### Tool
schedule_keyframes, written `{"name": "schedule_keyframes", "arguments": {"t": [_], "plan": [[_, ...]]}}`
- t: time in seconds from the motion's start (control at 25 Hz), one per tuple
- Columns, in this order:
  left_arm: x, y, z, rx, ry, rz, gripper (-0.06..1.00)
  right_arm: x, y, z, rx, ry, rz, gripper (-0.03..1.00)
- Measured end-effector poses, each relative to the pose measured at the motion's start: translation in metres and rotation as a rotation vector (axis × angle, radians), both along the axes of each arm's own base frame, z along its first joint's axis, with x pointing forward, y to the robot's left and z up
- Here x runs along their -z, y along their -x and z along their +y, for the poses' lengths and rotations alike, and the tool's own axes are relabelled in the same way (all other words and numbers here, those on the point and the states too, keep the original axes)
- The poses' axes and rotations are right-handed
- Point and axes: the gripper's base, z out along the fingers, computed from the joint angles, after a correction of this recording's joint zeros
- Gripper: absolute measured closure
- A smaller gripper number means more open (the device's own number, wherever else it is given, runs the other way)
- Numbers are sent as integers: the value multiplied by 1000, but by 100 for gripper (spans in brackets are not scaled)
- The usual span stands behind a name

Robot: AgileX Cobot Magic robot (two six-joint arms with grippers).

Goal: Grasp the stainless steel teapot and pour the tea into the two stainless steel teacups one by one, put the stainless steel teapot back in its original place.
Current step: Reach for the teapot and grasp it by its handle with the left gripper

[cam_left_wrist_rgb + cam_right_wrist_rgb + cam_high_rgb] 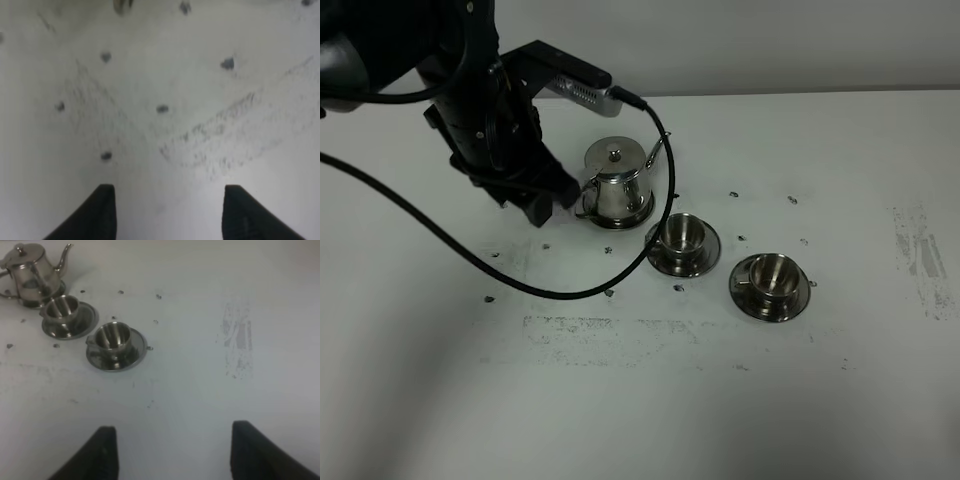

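Well away from the left fingers [538, 208], teapot [617, 182], ungrasped

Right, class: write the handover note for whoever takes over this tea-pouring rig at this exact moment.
Left gripper: open, empty, high over the table, well away from the teapot on its handle side.
Right gripper: open, empty, well back from the cups.
Teapot: upright on its round tray.
Near teacup and far teacup: upright on saucers, in a row beside the pot.
Done: unclear; the pictures don't show whether the cups hold tea.
Left, probably: grasp the handle, pour into each cup, return the pot to the tray.
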Motion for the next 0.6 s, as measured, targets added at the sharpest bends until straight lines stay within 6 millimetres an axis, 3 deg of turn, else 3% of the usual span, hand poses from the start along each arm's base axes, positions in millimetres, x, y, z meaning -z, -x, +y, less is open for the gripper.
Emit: {"name": "schedule_keyframes", "arguments": {"t": [0.24, 0.6], "plan": [[13, 43, 24, -11, 29, -98, 47, 0, 0, 0, 0, 0, 0, 49], [34, 39, 15, -79, 134, -126, 47, 0, 0, 0, 0, 0, 0, 49]]}}
